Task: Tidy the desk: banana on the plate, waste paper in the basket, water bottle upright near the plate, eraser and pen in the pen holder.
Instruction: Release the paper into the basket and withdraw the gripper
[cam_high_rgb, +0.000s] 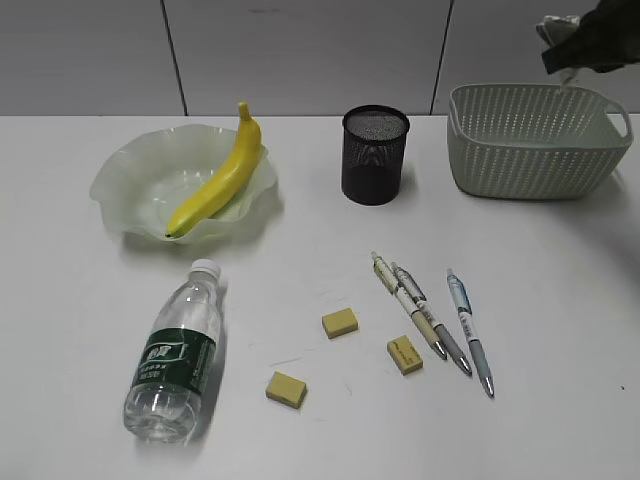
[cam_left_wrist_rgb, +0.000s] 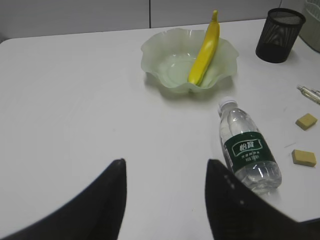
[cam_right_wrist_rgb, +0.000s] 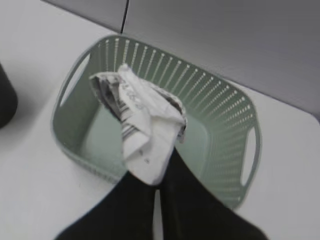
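My right pincer (cam_right_wrist_rgb: 159, 182), clenched on the crumpled white-grey waste paper (cam_right_wrist_rgb: 142, 125), hangs with the sage-green perforated plastic basket (cam_right_wrist_rgb: 220, 105) directly below it.

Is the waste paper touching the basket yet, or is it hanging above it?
Apart. In the right wrist view the waste paper sticks out from the shut right tool, held over the basket, whose floor shows beneath it.
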